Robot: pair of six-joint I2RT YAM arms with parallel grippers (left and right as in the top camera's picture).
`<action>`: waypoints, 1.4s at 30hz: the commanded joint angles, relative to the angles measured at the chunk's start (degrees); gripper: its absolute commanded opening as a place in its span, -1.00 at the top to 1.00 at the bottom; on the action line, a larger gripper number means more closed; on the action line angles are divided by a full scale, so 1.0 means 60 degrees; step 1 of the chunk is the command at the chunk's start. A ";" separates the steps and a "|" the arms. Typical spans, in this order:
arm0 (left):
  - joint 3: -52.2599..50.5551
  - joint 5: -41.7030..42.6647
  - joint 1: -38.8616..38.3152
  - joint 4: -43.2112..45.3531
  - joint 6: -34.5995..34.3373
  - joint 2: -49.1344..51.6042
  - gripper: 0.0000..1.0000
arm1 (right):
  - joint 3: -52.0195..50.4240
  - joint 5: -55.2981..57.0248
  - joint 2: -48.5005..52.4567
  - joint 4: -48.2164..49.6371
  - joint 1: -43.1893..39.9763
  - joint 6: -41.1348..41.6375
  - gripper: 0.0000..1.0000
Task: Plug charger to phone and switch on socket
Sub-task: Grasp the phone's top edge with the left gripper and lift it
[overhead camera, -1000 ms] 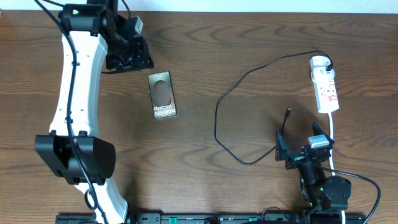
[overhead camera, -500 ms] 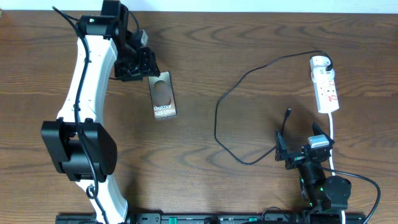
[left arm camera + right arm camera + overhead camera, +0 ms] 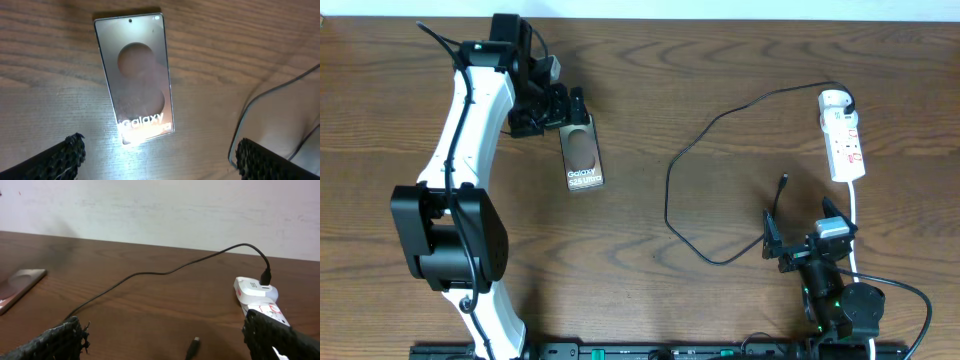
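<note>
i'm at the opening step: the phone isn't plugged in yet. the phone (image 3: 582, 153) lies flat on the table (image 3: 720, 60), left of centre in the overhead view, face up, with its lettered end toward the bottom of the frame. my left end effector (image 3: 159, 156) hangs over the phone's upper end with its fingers spread wide. in the left wrist view the phone sits between them, and i judge they aren't touching it.

the charger (image 3: 670, 185) loops across the right half of the table. one end goes into the round adapter (image 3: 833, 100) at the top of the socket (image 3: 844, 140) in the upper right. its plug tip (image 3: 783, 181) lies loose on the wood, well apart from the phone. my right end effector (image 3: 172, 340) waits in the lower right, also spread and holding nothing, with the plug tip just ahead of it.

so i read this as getting a hold on the phone. next i need to bring the left fingers down square across the phone's narrow sides and close gently, as the glossy body may slide. then the right side has to pinch the small tip in line with the port. i can't tell the switch position from here.
</note>
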 commanded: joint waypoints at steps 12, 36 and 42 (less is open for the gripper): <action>-0.2171 -0.1628 -0.0535 0.1887 -0.1657 0.0288 -0.96 | -0.0007 -0.0022 -0.0004 -0.0044 0.0102 0.0062 -0.99; -0.2484 -0.2597 -0.1388 0.3748 -0.2178 0.1632 -0.96 | -0.0007 -0.0022 -0.0007 -0.0044 0.0106 0.0062 -0.98; -0.2484 -0.2586 -0.1388 0.3931 -0.2182 0.2146 -0.96 | -0.0007 -0.0022 -0.0004 -0.0044 0.0102 0.0062 -0.99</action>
